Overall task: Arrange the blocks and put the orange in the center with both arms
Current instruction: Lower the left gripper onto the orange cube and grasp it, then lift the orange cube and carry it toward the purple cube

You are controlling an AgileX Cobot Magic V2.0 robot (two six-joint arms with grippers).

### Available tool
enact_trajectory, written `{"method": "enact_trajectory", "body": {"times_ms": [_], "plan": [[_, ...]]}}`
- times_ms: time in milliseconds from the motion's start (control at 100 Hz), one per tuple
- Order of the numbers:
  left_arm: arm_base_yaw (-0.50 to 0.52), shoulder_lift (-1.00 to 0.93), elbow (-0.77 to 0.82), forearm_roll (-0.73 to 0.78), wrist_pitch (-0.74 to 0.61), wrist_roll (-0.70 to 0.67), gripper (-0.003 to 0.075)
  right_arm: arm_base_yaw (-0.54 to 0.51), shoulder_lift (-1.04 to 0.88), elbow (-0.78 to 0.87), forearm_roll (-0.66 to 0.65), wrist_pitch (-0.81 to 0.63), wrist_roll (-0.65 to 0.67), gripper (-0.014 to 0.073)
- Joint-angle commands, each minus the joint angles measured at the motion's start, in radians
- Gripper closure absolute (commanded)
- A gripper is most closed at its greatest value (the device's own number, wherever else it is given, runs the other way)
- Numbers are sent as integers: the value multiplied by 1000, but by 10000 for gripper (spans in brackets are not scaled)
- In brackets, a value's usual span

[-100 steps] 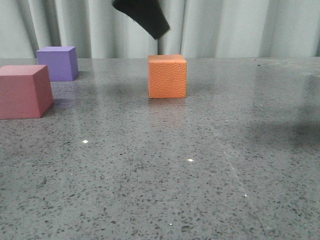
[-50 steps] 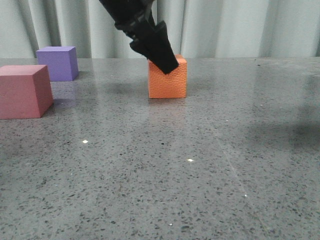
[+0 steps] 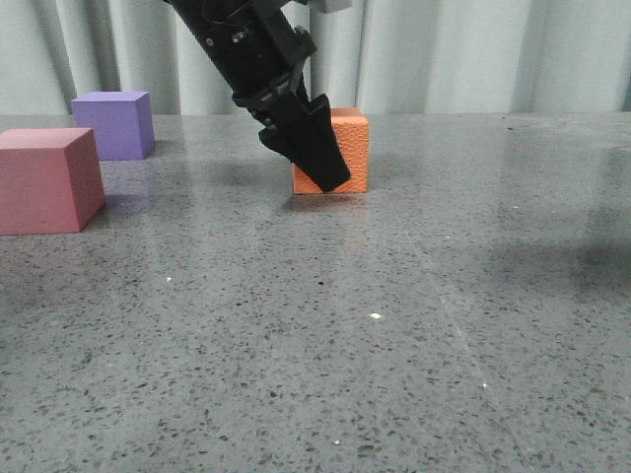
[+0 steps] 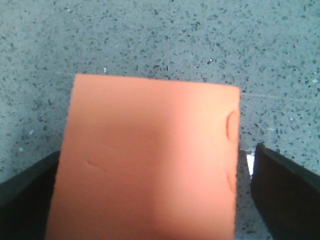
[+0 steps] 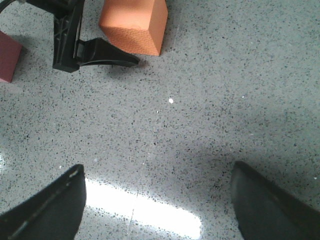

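Note:
The orange cube (image 3: 350, 148) stands on the grey speckled table, mid-depth and near the centre. My left gripper (image 3: 330, 168) has come down over it. In the left wrist view the cube (image 4: 150, 160) fills the space between the spread fingers (image 4: 285, 190), with a strip of table showing on one side. The left gripper is open around the cube. The pink cube (image 3: 44, 182) sits at the near left and the purple cube (image 3: 116, 123) behind it. My right gripper (image 5: 157, 200) is open and empty above bare table. It sees the orange cube (image 5: 132, 25) and the left gripper's fingers (image 5: 107, 57).
The grey speckled table (image 3: 394, 345) stretches to the front and right. A pale curtain (image 3: 473, 54) hangs behind the table's far edge. An edge of the pink cube (image 5: 7, 55) shows in the right wrist view.
My left arm has come down from the top of the front view, and its fingers now straddle the orange cube. The cubes have not moved.

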Motion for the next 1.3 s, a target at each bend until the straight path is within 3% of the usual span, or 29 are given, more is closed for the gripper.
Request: {"method": "enact_trajectory", "body": {"times_ms": [0, 320, 460, 570, 690, 770, 850, 1030, 1290], "plan": [[-7, -61, -32, -41, -16, 3, 46, -1, -24, -23, 0, -49, -10, 3], [-7, -61, -32, -41, -16, 3, 379, -1, -24, -23, 0, -49, -10, 3], [-7, -61, -38, -41, -9, 3, 458, -1, -24, -23, 0, -49, -10, 3], [-7, -61, -73, -41, 25, -24, 475, -1, -24, -23, 0, -49, -10, 3], [-4, -61, -154, 19, 36, -204, 477, -1, -24, -23, 0, -49, -10, 3], [-3, -61, -216, 139, 45, -436, 477, -1, -24, -23, 0, -49, -10, 3], [2, -63, -275, 240, 89, -576, 477, -1, -24, -23, 0, -46, -10, 3], [36, -82, -382, 301, 186, -884, 478, -1, -24, -23, 0, -39, -10, 3], [106, -170, -401, 374, 240, -1097, 500, -1, -24, -23, 0, -35, -10, 3]]}}
